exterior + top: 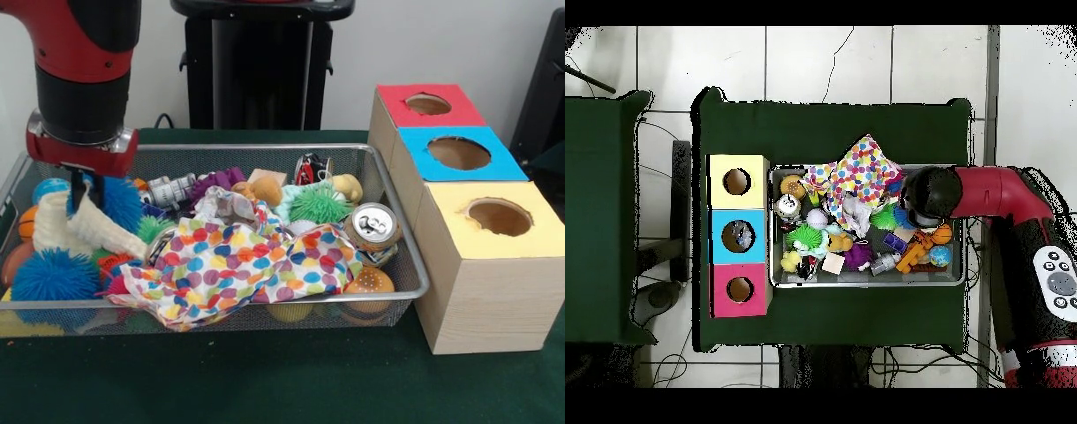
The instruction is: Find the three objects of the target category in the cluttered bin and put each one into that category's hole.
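Observation:
My gripper [85, 193] hangs over the left end of the wire mesh bin [265, 148], shut on a white knitted sock [71, 228] whose lower end trails onto the clutter. In the overhead view the gripper head [923, 196] covers the bin's [865, 283] right part, and the sock is hidden there. Beside the bin stand three boxes with round holes: red [428, 104], blue [459, 152] and yellow [499, 216]. A polka-dot cloth [238, 265] lies spread over the bin's front middle.
The bin also holds blue spiky balls [53, 276], a green spiky ball [318, 205], a drink can [372, 225], a burger toy [369, 283] and a purple cloth [221, 183]. Something lies inside the blue box's hole [741, 236].

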`<state>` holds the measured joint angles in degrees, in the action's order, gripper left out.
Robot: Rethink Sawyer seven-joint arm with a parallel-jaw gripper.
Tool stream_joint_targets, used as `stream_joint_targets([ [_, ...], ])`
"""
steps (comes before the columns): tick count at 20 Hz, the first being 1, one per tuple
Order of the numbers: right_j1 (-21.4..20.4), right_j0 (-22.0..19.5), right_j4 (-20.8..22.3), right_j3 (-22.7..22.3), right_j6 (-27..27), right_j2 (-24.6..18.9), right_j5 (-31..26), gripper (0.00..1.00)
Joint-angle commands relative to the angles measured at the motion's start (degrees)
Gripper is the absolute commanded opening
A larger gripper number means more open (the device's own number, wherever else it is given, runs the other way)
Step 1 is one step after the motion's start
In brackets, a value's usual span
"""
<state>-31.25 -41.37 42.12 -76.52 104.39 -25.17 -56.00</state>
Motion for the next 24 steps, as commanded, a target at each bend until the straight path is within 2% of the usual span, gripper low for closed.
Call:
stream_joint_targets([
  [1,0.67,-1.43,1.66,-0.60,-16.90,-2.86,0.89,0.00],
  [3,1.32,-1.56,2.23,1.52,-20.23,-3.33,-1.29,0.00],
  [6,1.04,-1.86,2.23,1.52,-21.09,-3.55,-1.74,0.00],
  [18,1.51,-2.01,2.97,1.33,-20.59,-3.32,-0.56,0.00],
  [24,2.53,-1.28,2.28,3.50,-19.59,-3.24,-2.47,0.00],
])
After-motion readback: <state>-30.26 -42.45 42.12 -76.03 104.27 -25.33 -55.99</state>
